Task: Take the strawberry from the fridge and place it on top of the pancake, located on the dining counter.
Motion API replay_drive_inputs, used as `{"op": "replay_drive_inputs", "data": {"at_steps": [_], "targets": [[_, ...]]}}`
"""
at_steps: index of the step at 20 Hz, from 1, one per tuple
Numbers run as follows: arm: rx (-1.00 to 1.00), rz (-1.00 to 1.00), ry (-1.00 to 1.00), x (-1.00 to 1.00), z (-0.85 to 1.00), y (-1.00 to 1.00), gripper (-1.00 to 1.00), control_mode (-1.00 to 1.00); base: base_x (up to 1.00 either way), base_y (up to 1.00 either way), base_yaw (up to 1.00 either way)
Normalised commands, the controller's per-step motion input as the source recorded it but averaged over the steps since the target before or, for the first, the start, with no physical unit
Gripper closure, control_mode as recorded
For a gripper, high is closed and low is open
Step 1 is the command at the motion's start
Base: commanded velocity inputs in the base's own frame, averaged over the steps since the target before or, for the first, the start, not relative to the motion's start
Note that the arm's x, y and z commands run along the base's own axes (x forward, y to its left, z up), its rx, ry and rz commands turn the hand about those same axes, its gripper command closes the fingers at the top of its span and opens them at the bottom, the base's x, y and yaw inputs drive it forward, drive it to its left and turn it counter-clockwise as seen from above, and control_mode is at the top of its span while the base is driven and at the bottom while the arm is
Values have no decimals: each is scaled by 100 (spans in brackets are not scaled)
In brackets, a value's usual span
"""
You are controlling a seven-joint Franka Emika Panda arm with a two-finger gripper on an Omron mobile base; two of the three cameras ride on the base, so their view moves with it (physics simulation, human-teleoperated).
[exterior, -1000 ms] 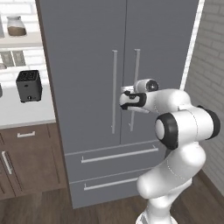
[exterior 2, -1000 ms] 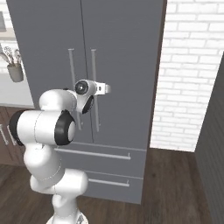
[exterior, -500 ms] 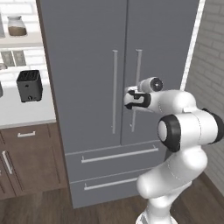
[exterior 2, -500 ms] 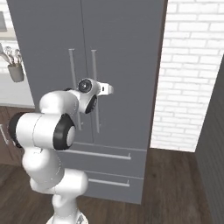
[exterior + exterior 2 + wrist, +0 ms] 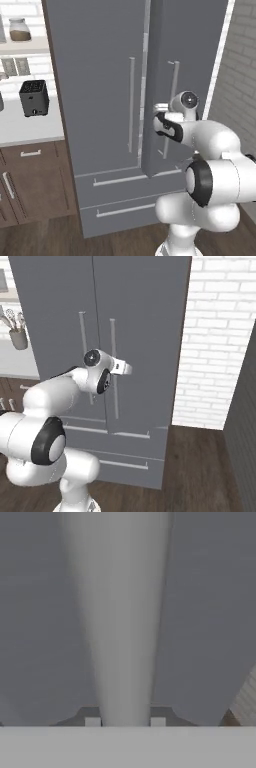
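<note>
Kitchen wall of white brick frames the grey fridge (image 5: 135, 100) at frame centre; the claw (image 5: 125, 722) is clamped narrow on the right door's slim handle (image 5: 120, 612). Rigid, smooth, heavy door, probably; gripping mid-handle suits a steady pull

A home kitchen — a tall grey two-door fridge (image 5: 105, 100) with drawers below stands between brown wood cabinets (image 5: 30, 180) under a white counter (image 5: 25, 132) and a white brick wall (image 5: 220, 346). A black toaster (image 5: 34, 98) and a utensil pot (image 5: 18, 336) sit on the counter — dark wood floor (image 5: 200, 466) underfoot.
</note>
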Motion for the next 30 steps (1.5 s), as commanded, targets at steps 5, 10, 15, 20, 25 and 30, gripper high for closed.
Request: {"op": "replay_drive_inputs", "data": {"at_steps": [5, 10, 15, 20, 25, 30], "targets": [[18, -13, 4, -100, 10, -78, 100, -100, 0, 0, 0], [21, -5, 5, -83, 23, -92, 100, -100, 0, 0, 0], [1, -9, 2, -89, 41, -25, 100, -100, 0, 0, 0], [-17, -2, 0, -73, 67, 28, -100, -100, 0, 0, 0], [-33, -4, 12, -47, 59, 86, -100, -100, 0, 0, 0], [-42, 12, 62, 21, 16, 99, -100, -100, 0, 0, 0]]}}
